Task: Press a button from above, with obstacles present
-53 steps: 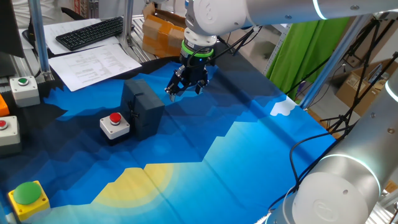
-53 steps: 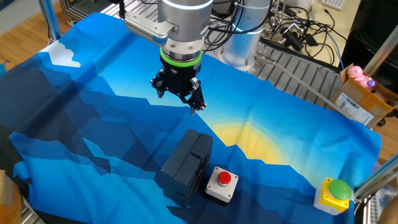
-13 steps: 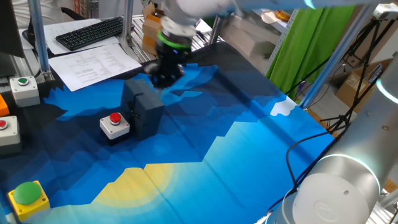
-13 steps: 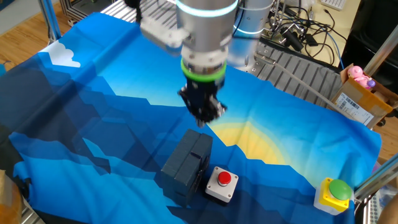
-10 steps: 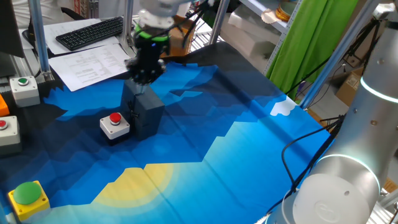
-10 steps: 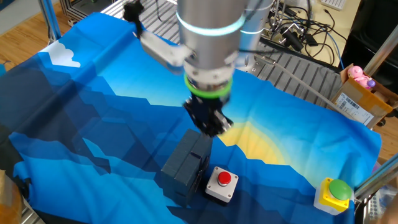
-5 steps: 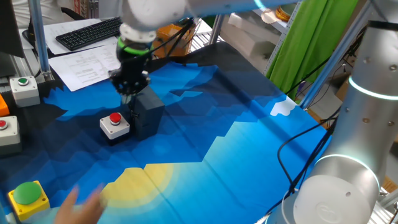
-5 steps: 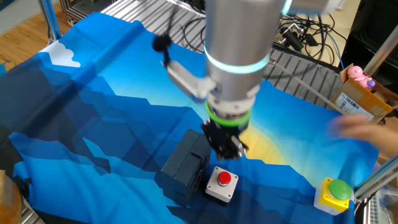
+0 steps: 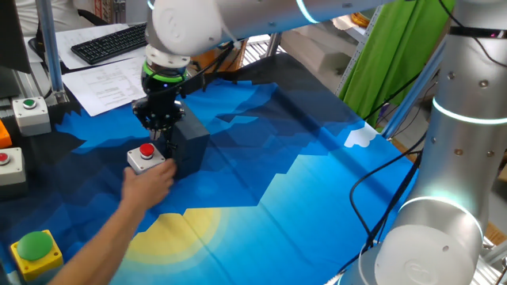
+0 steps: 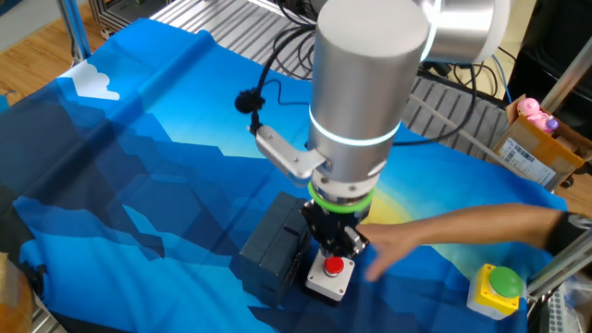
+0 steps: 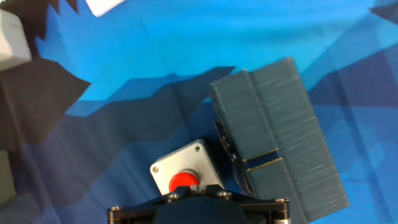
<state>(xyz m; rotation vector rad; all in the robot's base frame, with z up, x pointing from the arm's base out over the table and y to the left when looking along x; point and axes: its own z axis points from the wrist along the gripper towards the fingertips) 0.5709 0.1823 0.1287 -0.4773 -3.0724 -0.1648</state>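
Your tool hangs right above the button, which sits on its small white-grey box on the blue cloth of the table, toward the edge nearest the keyboard; the fingers are together, and the hand view shows only the dark housing at the bottom edge. Your biggest worry is the person's hand reaching in along the cloth until it is touching or just beside the button box, so a downward push could pinch fingers or knock the box aside. Next comes the obstacle, the dark block, which stands taller than the box and touches or nearly touches its side; if your descent drifts toward it, the tool's body could clip its top edge and shove both things. The hand view shows the red cap only partly, under the housing, so centring is a judgement, and an off-centre press could tip the box. Around the edges sit a big green button on a yellow box near one corner and a grey box with a green button, both well apart from your path
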